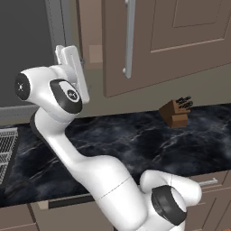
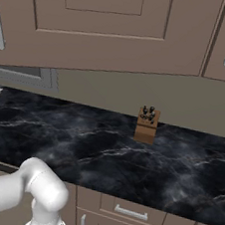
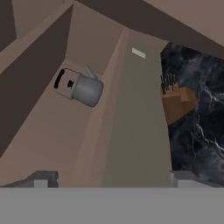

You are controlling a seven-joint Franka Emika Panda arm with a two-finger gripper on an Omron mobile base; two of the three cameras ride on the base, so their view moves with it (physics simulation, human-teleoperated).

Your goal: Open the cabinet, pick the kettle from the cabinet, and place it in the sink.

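Cabinet [image 1: 180, 40] door's swung open; your end effector [image 3: 111, 181] is raised at the opening, jaws spread wide, holding nothing. Kettle [image 3: 81, 87] sits on the cabinet floor, ahead and off to the left finger's side in the hand view, well apart, spout pointing away from you.

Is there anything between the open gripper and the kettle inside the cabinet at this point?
Nothing visible. In the hand view the grey kettle sits on the cabinet shelf with bare shelf between it and the gripper, whose jaws stand open. The knife block stands off to the side on the counter.
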